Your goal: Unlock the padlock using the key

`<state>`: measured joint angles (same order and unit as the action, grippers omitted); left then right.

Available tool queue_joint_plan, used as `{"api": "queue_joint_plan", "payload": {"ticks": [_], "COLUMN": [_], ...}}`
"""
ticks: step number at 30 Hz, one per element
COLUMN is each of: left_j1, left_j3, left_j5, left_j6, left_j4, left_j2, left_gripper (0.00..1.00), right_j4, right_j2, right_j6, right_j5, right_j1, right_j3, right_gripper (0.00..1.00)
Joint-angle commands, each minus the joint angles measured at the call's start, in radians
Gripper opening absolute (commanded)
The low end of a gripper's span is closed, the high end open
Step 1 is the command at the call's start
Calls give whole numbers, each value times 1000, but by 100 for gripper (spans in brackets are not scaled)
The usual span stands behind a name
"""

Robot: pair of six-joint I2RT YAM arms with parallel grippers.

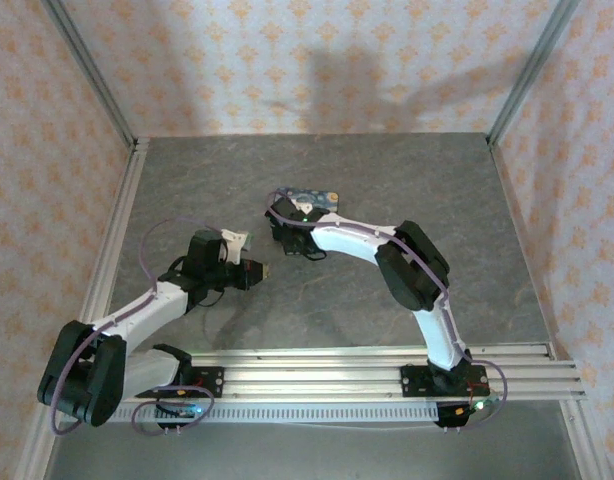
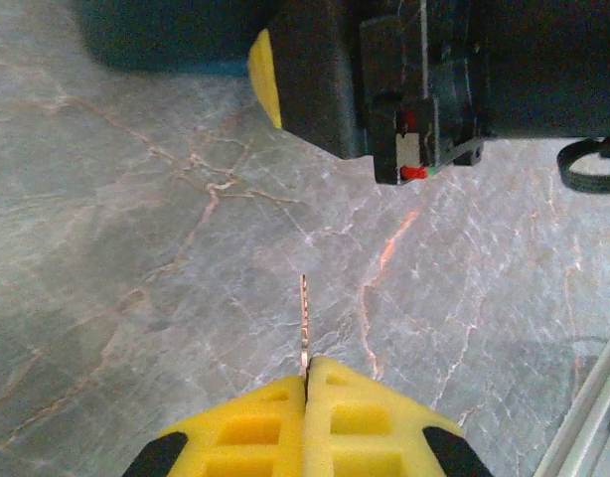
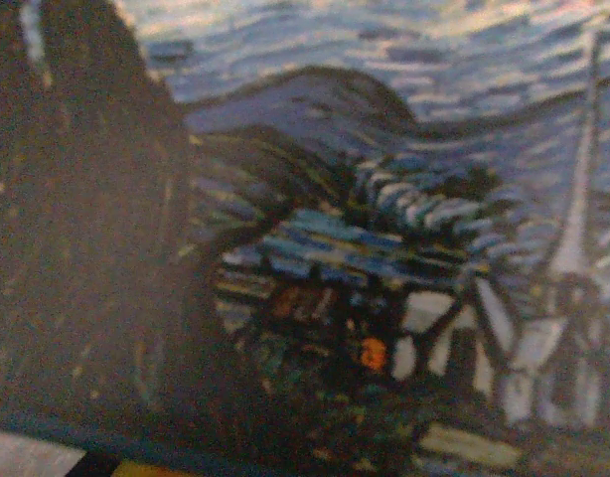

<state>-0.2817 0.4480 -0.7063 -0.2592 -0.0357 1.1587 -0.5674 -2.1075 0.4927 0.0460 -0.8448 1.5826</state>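
My left gripper [image 2: 306, 383] is shut on the key [image 2: 304, 320], whose thin toothed blade sticks out forward over the grey table. From above, the left gripper [image 1: 257, 270] sits left of centre with the key tip [image 1: 268, 270] pointing right. My right gripper [image 1: 286, 224] hangs at the near left end of the blue-and-yellow painted box [image 1: 309, 197]. The box's swirl painting [image 3: 384, 199] is blurred and very close in the right wrist view. The padlock is hidden. How the right jaws stand cannot be made out.
In the left wrist view the right gripper's black body [image 2: 424, 79] and one yellow fingertip [image 2: 265, 70] loom just ahead of the key. A metal rail [image 1: 337, 365] runs along the near edge, and patterned walls enclose the grey marbled table [image 1: 187, 180].
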Motion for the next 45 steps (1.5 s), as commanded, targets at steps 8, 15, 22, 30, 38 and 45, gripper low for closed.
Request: {"api": "queue_joint_plan", "payload": {"ticks": [8, 15, 22, 30, 38, 45], "left_j1": [-8, -27, -55, -56, -54, -50], "left_j3": [-85, -124, -118, -98, -62, -44], "left_j5": [-74, -12, 11, 36, -27, -45], "left_j6": [19, -29, 11, 64, 16, 4], "left_j4": [-357, -521, -614, -666, -831, -969], "left_j2": [47, 95, 144, 180, 327, 432], "left_gripper": [0, 0, 0, 0, 0, 0], "right_j4": [-74, -74, -70, -84, -50, -87], "right_j2": [96, 106, 113, 133, 139, 140], "right_j6": [-36, -19, 3, 17, 57, 48], "right_j5": [-285, -403, -521, -609, -718, -759], "right_j1": [69, 103, 134, 172, 212, 237], "right_j3": [51, 50, 60, 62, 44, 64], "right_gripper": [1, 0, 0, 0, 0, 0]}}
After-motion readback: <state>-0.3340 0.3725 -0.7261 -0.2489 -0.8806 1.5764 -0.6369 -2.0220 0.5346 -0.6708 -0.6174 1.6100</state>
